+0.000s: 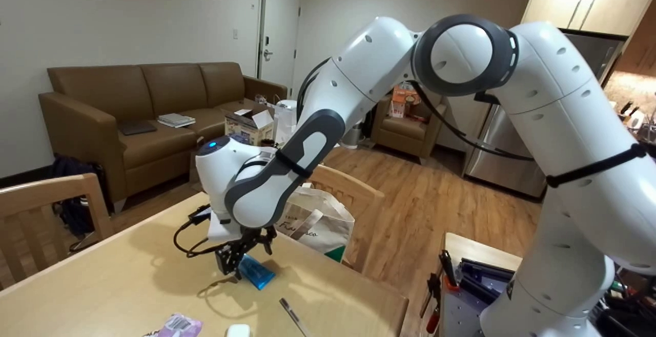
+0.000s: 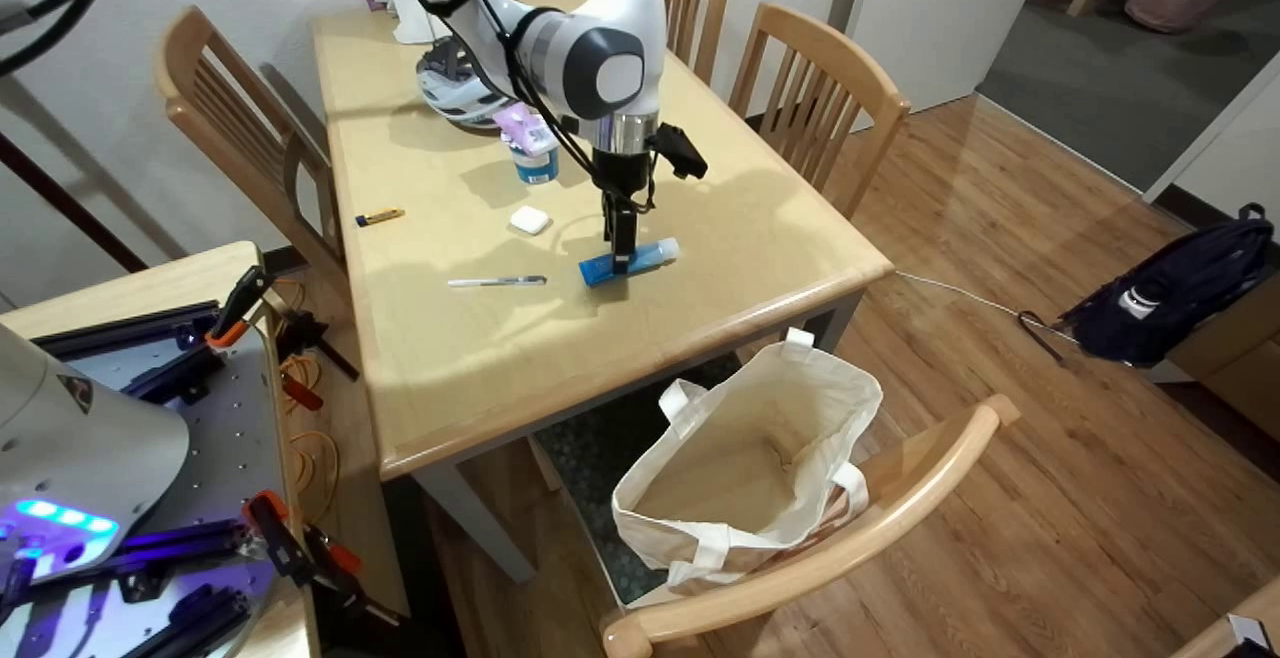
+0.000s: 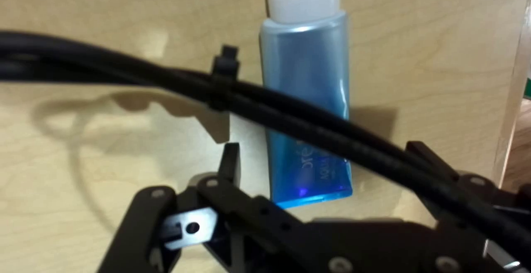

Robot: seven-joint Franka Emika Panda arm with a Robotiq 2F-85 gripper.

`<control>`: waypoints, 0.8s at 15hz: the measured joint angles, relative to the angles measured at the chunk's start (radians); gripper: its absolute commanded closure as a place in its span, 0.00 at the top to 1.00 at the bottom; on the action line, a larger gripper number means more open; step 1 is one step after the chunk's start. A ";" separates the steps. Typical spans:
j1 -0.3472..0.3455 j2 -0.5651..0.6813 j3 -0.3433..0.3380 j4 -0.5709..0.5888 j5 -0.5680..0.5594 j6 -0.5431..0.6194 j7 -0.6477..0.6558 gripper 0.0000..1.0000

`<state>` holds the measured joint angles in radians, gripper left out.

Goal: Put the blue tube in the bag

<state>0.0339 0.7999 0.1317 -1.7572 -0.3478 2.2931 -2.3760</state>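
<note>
The blue tube (image 1: 258,276) lies flat on the table, its white cap toward the far side in an exterior view (image 2: 655,255). In the wrist view the blue tube (image 3: 305,61) is partly hidden by a black cable. My gripper (image 3: 323,146) is open, with one finger on each side of the tube's wide end and a gap to both. In both exterior views the gripper (image 1: 252,262) (image 2: 621,263) points down right over the tube. The bag (image 2: 655,538), a cream tote with printed text (image 1: 323,227), stands open-mouthed on a chair beside the table.
A pen (image 2: 497,282) and a white case (image 2: 529,220) lie near the tube. A yellow marker (image 2: 380,217), a blue-white tub (image 2: 536,168), a purple packet (image 2: 525,126) and a helmet (image 2: 455,93) are also on the table (image 2: 480,378). The chair back (image 2: 900,528) stands behind the bag.
</note>
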 measured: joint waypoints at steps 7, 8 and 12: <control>-0.027 0.023 0.015 -0.038 0.072 0.111 0.000 0.98; -0.037 0.024 0.020 -0.055 0.085 0.145 0.000 0.73; -0.076 0.019 0.035 -0.097 0.106 0.203 0.000 0.55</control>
<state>-0.0423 0.8187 0.1670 -1.8542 -0.2417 2.4961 -2.3764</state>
